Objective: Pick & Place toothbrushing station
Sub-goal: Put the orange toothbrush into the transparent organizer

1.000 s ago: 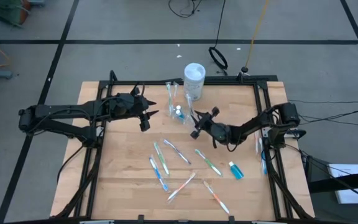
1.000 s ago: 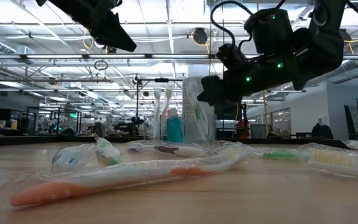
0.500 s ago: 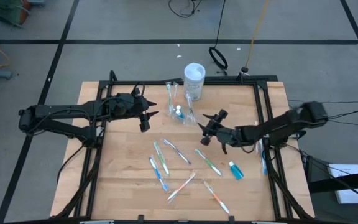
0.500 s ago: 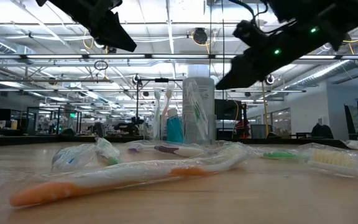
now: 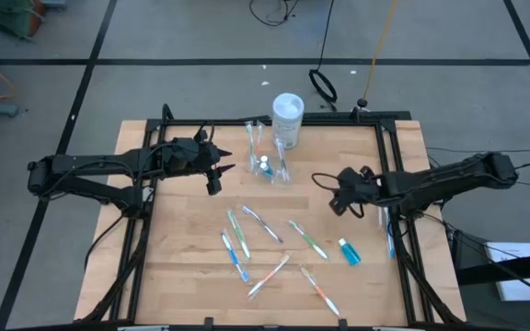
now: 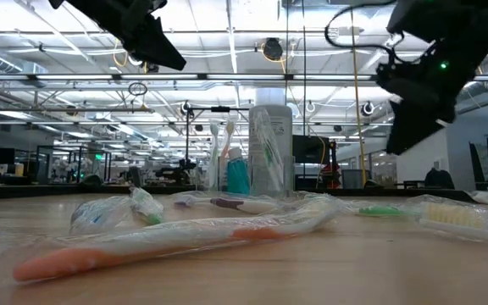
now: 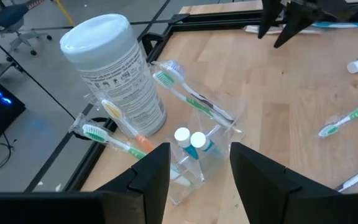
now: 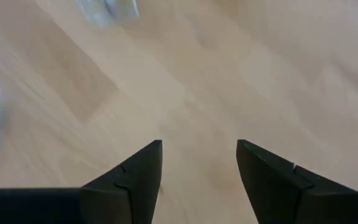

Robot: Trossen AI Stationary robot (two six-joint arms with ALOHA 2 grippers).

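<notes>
left gripper [image 5: 221, 169] hangs just left of the toothbrushing station [image 5: 267, 166], fingers apart, nothing in them. the station stands at the table's [image 5: 173, 248] far edge, touching or just in front of the white-capped container [image 5: 287, 118], with 2 small tubes and some brushes in it. right gripper [image 5: 337, 199] is right of the station, well apart, fingers spread, empty. we judge we're between picks: next move calls for lining up on a loose toothbrush [image 5: 309, 240].

Bare table [image 5: 182, 239] left of strewn toothbrushes [image 5: 274, 244]
</notes>
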